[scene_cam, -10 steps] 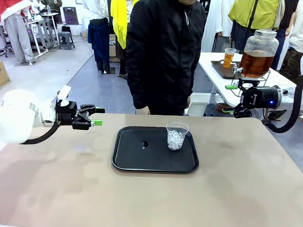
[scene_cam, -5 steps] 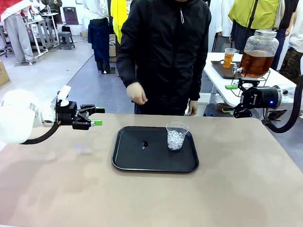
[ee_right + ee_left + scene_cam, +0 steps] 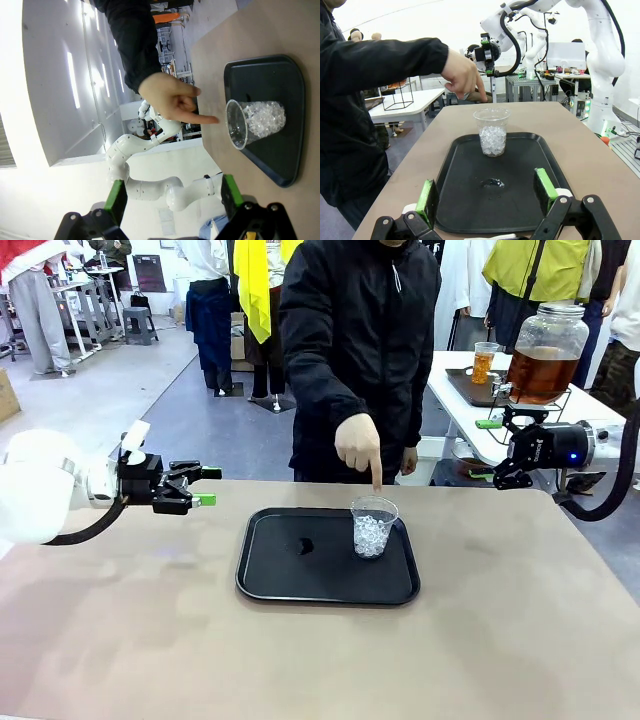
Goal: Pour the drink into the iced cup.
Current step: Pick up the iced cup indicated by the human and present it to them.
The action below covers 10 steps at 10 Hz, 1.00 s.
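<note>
The iced cup [image 3: 373,528], clear plastic and part filled with ice cubes, stands upright on the right side of a black tray [image 3: 280,580]. A person's hand [image 3: 358,447] points a finger down at its rim. The amber-brown drink [image 3: 540,375] fills a large glass jar on a side table at the back right. My left gripper [image 3: 205,486] hovers open to the left of the tray. My right gripper [image 3: 487,450] hangs open off the table's far right corner. The left wrist view looks across the tray [image 3: 465,165] at the cup [image 3: 492,132] between open fingers [image 3: 427,196].
A small dark spot [image 3: 303,546] lies on the tray's middle. A small cup of orange liquid [image 3: 484,362] sits on a dark tray beside the jar. The person stands at the table's far edge. In the right wrist view the hand [image 3: 172,102] points at the cup [image 3: 255,122].
The person's hand has come up from their side and now points down at the iced cup. Neither arm has moved and both grippers stay open.
</note>
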{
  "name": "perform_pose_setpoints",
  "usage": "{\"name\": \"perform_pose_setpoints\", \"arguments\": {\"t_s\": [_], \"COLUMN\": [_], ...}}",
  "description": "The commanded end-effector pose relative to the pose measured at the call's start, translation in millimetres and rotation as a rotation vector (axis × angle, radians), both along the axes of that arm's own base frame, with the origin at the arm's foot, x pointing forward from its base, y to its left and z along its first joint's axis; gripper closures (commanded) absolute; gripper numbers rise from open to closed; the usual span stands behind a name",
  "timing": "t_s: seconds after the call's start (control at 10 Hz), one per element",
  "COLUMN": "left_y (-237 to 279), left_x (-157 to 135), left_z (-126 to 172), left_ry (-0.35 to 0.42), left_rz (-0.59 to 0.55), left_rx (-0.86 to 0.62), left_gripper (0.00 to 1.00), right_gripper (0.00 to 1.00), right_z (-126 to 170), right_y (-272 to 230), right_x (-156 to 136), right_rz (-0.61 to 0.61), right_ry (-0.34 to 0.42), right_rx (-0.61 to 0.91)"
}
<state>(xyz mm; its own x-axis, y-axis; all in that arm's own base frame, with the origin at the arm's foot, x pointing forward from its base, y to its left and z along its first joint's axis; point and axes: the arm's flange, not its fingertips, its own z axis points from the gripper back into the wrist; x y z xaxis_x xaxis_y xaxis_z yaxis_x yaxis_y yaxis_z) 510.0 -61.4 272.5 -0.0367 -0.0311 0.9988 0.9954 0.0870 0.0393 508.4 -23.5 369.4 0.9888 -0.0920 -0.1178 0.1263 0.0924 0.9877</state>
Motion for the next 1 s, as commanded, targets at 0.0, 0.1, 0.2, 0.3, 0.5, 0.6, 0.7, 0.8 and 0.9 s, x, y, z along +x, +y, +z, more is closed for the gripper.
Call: {"name": "perform_pose_setpoints", "arguments": {"t_s": [0.0,0.1,0.2,0.3,0.5,0.6,0.7,0.8,0.9], "left_y": [-0.1,-0.1,-0.1,-0.1,-0.1,-0.1,-0.1,-0.1,-0.1], "left_x": [1.4,1.4,1.4,1.4,1.4,1.4,1.4,1.4,1.4], "left_z": [2.0,2.0,2.0,2.0,2.0,2.0,2.0,2.0,2.0], "left_ry": [0.007,0.007,0.007,0.007,0.007,0.007,0.007,0.007,0.007], "left_rz": [0.000,0.000,0.000,0.000,0.000,0.000,0.000,0.000,0.000], "left_rx": [-0.003,-0.003,-0.003,-0.003,-0.003,-0.003,-0.003,-0.003,-0.003], "left_gripper": [0.00,0.00,0.00,0.00,0.00,0.00,0.00,0.00,0.00], "right_gripper": [0.00,0.00,0.00,0.00,0.00,0.00,0.00,0.00,0.00], "right_z": [1.0,1.0,1.0,1.0,1.0,1.0,1.0,0.0,5.6], "right_y": [1.1,1.1,1.1,1.1,1.1,1.1,1.1,0.0,1.5], "right_x": [0.0,0.0,0.0,0.0,0.0,0.0,0.0,0.0,-2.2], "right_rz": [-0.006,-0.006,-0.006,-0.006,-0.006,-0.006,-0.006,0.000,-0.014], "right_ry": [-0.003,-0.003,-0.003,-0.003,-0.003,-0.003,-0.003,0.000,-0.101], "right_rx": [-0.004,-0.004,-0.004,-0.004,-0.004,-0.004,-0.004,0.000,-0.013]}}
